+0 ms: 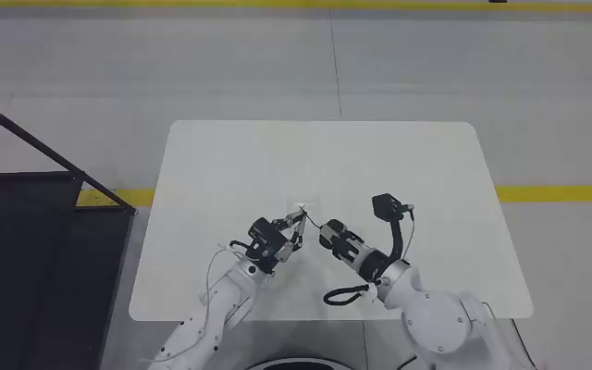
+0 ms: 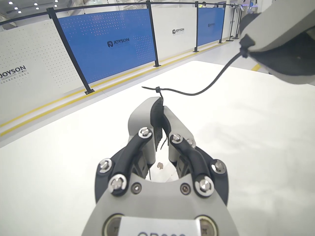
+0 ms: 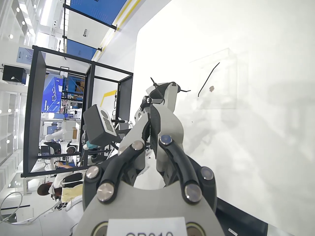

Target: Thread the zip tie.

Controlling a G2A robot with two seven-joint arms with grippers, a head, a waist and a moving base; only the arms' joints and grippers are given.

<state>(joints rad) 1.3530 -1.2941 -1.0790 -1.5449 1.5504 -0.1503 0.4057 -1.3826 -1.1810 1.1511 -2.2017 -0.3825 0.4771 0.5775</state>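
Grippers: two in play, both low over the near-middle of the white tabletop [image 1: 416,166], tips facing each other and just apart.
Left gripper [image 2: 160,105]: pinched tight on the zip tie [image 2: 196,94], with its black pads [image 2: 157,115] pressed together on the strap standing up between them.
Head: one small black head [image 2: 157,90], sitting right above the left gripper's tips.
Tip: one thin pointed tip [image 2: 144,87], poking out of the head on the side away from the right gripper [image 2: 248,50].
Strap: out of the head's other side it sags, then climbs in one smooth curve across the gap to the right gripper.
Right gripper: clamped down on the far end of that strap.
Zip tie, where: up in the air, strung between the two grippers, above the tabletop.
On the tabletop: one more black strip [image 3: 209,78], lying loose beyond the grippers. It's probably a second zip tie, though it's too thin to be sure.
Speck: one small brown speck [image 3: 211,88], right beside that strip.
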